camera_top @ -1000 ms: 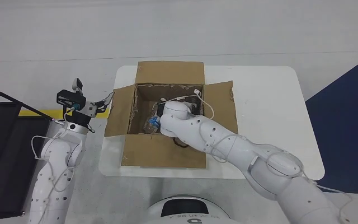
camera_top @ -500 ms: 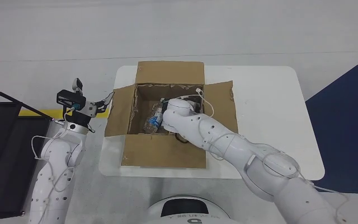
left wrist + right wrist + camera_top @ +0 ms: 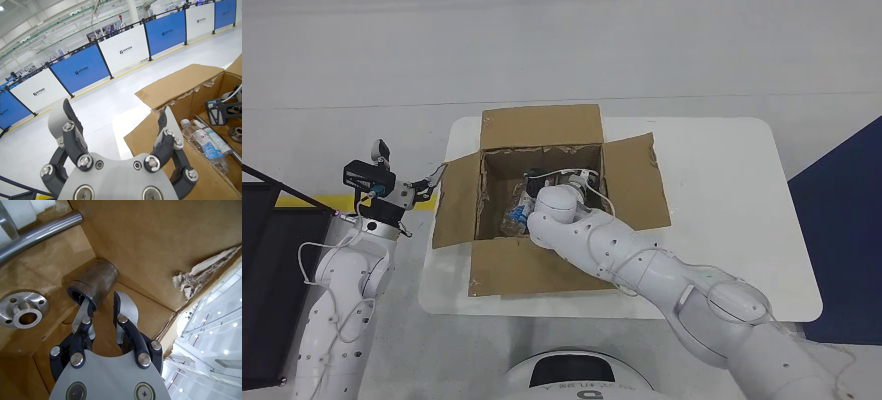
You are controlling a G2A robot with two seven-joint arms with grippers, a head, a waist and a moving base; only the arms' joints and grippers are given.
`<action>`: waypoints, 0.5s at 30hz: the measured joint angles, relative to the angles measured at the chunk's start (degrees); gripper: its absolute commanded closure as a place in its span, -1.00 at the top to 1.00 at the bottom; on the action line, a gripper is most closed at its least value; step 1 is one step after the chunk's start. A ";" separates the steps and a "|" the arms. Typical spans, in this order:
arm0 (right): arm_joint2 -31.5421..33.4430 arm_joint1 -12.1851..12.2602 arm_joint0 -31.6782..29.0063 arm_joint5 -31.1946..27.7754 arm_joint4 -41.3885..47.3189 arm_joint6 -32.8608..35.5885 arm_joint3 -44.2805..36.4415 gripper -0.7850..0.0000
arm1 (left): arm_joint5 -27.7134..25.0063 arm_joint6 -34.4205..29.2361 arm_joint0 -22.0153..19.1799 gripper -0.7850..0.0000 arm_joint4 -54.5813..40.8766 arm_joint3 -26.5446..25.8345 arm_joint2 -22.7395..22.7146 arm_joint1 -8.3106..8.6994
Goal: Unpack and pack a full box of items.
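Observation:
An open cardboard box (image 3: 542,128) stands on the white table (image 3: 722,180). My right arm reaches down into it. On the box floor lies a short metal cylinder (image 3: 94,281) in a corner. My right gripper (image 3: 101,301) is open at its mouth, one fingertip (image 3: 85,306) at the bore and the other finger (image 3: 121,302) outside the wall, apart from it. Beside it lie a metal flange (image 3: 24,311) and a steel rod (image 3: 37,236). Clear plastic bottles (image 3: 204,144) lie along the box's left side. My left gripper (image 3: 115,108) hangs open and empty in the air left of the box.
The box's four flaps stand outward; the right flap (image 3: 632,180) leans up. Torn paper tape (image 3: 198,275) hangs from a box wall. A white cylinder (image 3: 17,211) lies by the rod. Bare table lies to the right of the box.
My right arm has moved slightly toward the front of the box. The box has shifted a little and its right flap has tilted up. The left arm has kept still.

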 measured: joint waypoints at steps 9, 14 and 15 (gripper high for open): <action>3.32 -0.62 -0.38 -0.58 -1.09 -1.66 4.01 -0.52 | 0.00 0.00 0.00 1.00 0.00 0.00 0.00 0.00; 3.96 -1.17 -0.84 -0.13 -3.28 -3.14 2.78 -1.00 | 0.00 0.00 0.00 1.00 0.00 0.00 0.00 0.00; 4.06 -1.18 -1.09 0.12 -3.93 -3.33 2.25 -1.00 | 0.00 0.00 0.00 1.00 0.00 0.00 0.00 0.00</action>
